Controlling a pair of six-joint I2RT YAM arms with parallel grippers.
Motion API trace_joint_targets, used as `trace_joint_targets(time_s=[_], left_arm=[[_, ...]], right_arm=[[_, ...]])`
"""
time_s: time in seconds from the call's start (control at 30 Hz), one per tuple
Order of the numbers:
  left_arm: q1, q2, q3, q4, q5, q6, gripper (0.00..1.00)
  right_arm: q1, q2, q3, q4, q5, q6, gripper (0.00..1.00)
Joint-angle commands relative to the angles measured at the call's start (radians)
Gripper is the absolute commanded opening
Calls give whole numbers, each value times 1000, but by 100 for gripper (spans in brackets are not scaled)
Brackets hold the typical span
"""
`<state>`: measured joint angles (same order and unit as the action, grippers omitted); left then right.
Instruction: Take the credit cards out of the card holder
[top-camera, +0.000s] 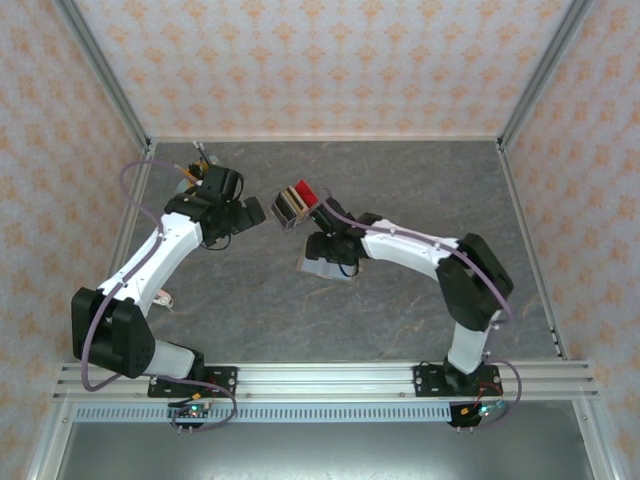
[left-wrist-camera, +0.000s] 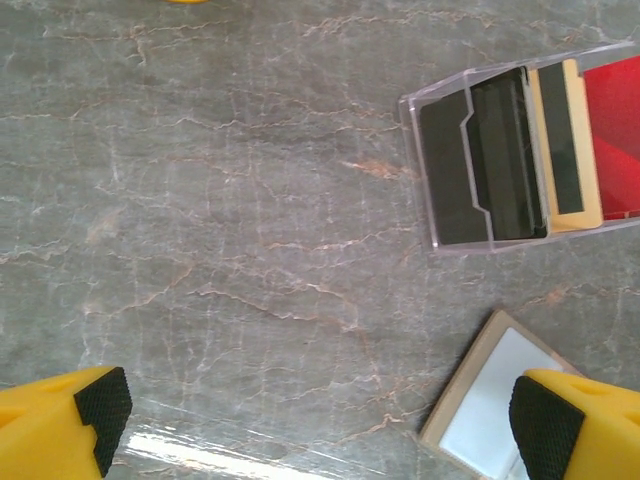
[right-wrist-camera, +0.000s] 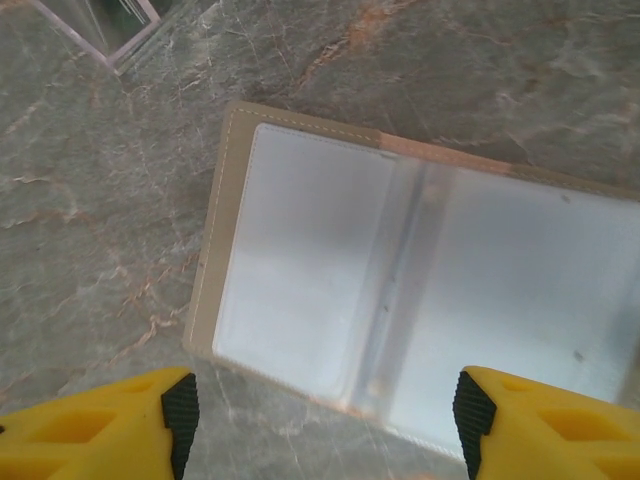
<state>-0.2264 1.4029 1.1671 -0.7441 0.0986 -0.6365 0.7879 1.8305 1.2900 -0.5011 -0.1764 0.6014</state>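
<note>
Centrally in the top view, the holder (top-camera: 322, 267) is seen lying flat and opened out on the grey marbled table (top-camera: 250, 305). It lies just below the clear rack (top-camera: 291, 207), and its upper part is covered by the right gripper (top-camera: 327, 248). The left gripper (top-camera: 254, 212) is held to the left of the rack, near it but apart from it, and is pointed toward frame centre.

In the right wrist view the holder (right-wrist-camera: 400, 290) is spread across the middle and right of the frame. Its pale grey-blue inside is turned up, a tan border is seen along its left and upper edges, and a fold runs down its middle. The right gripper (right-wrist-camera: 325, 415) is held over its lower edge with the fingers (right-wrist-camera: 180, 420) set wide apart and nothing clamped between them. Whether they touch the holder cannot be told. A corner of the rack (right-wrist-camera: 110, 30) is caught at the upper left.

In the left wrist view the left gripper (left-wrist-camera: 322, 415) is likewise spread wide. Its pads (left-wrist-camera: 100, 405) are seen at the two lower corners, with bare table between them. The rack (left-wrist-camera: 412, 140) is seen at the upper right, with dark slabs (left-wrist-camera: 500, 150), a tan one and a red one set in it. A corner of the holder (left-wrist-camera: 480, 400) is seen at the lower right, just beside the right-hand pad, near the rack but not touching it.
</note>
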Motion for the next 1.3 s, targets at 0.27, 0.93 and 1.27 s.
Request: trace_joint_targets(time_s=[0.27, 0.93, 1.27], left_arm=[[21, -27, -55, 18, 7, 55, 100], [24, 13, -56, 34, 35, 51, 100], [24, 16, -57, 38, 43, 43, 100]], right_arm=[[42, 258, 284, -249, 114, -16, 73], [48, 355, 278, -267, 90, -51, 50], [47, 192, 162, -174, 51, -173, 35]])
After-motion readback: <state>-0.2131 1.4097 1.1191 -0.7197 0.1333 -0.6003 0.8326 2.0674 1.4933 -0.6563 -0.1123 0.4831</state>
